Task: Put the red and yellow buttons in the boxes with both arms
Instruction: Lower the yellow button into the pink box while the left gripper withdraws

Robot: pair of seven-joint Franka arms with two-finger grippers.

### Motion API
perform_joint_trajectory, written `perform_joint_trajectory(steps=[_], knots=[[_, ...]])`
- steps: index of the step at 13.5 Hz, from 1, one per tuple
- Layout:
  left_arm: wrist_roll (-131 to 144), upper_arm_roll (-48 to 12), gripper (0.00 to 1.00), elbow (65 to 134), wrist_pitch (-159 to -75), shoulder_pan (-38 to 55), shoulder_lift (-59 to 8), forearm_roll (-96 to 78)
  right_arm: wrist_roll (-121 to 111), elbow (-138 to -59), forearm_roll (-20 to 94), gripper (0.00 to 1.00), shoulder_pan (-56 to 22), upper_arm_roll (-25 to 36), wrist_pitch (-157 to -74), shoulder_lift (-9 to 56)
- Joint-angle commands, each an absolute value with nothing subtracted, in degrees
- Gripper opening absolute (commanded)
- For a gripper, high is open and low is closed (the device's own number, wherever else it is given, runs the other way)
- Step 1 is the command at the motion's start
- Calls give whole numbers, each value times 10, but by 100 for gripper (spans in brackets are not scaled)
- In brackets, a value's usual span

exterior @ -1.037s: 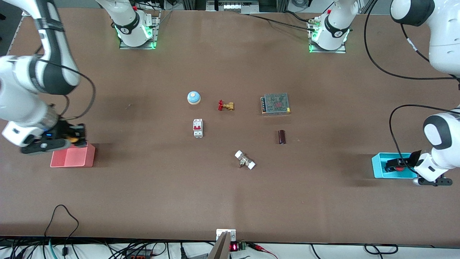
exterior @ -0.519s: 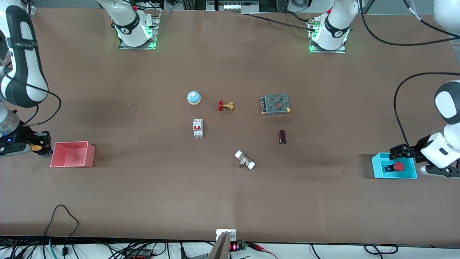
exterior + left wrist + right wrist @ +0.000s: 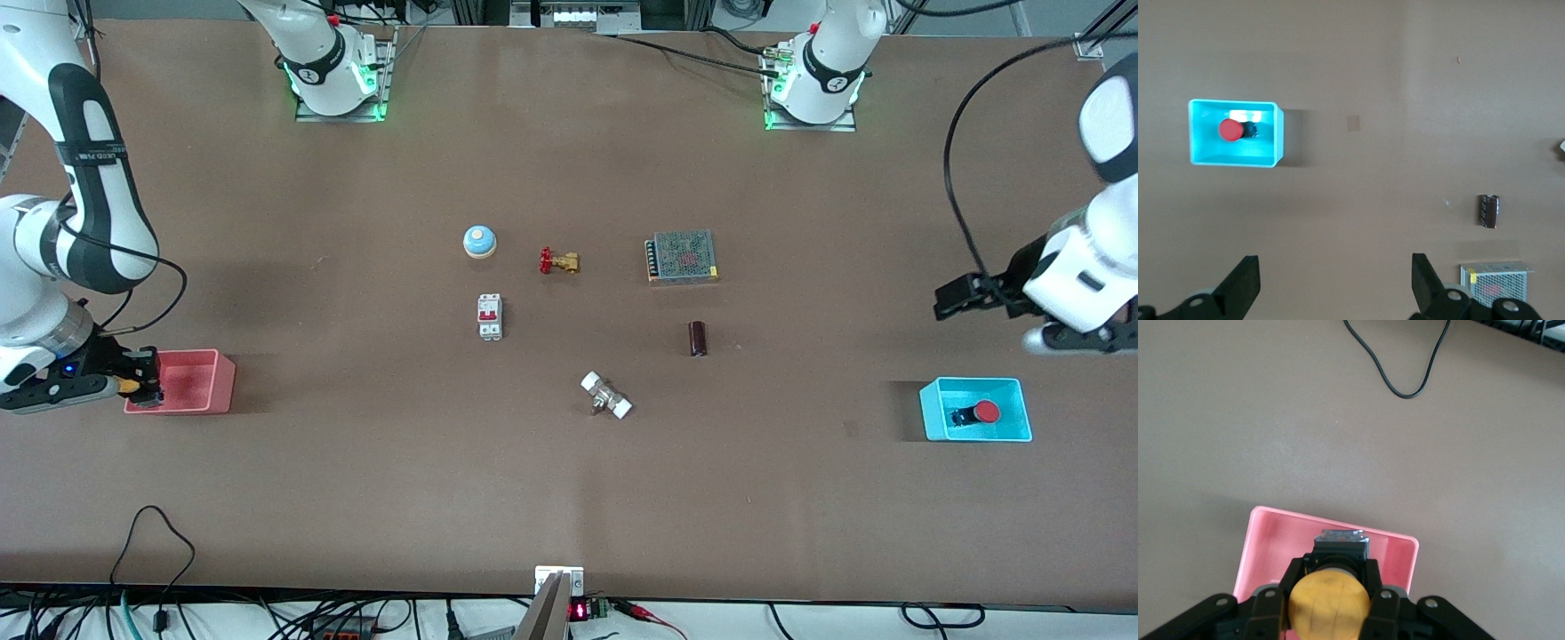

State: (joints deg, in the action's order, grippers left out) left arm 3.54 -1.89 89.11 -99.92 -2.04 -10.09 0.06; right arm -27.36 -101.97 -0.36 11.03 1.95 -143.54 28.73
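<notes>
Front view: red button lies in cyan box; left gripper fingers apart. Right gripper fingers clamp yellow button over pink box.

Right arm bent down from base at right arm's end of tabletop, wrist low, forearm near level. Right hand over edge of pink box, fingers clamped on yellow button, cap toward wrist camera. Left arm raised at left arm's end, elbow high. Left hand up over bare tabletop near cyan box, fingers spread wide, holding nothing.
</notes>
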Motion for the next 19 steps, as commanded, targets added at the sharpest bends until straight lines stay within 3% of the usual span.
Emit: perform_joint_trajectory(steps=[1,14,17,19], knots=[[35,-15,100,912,-988,-33,-59,4,-281,-1029,33,21,112,18,-1453,307],[33,-15,100,872,-926,-35,-62,2,-286,-1068,64,23,119,18,-1454,318],[40,-16,100,867,-928,-29,-66,1,-286,-1071,64,26,119,18,-1456,319],[40,-17,100,867,-926,-32,-63,0,-287,-1071,64,38,119,18,-1456,319]])
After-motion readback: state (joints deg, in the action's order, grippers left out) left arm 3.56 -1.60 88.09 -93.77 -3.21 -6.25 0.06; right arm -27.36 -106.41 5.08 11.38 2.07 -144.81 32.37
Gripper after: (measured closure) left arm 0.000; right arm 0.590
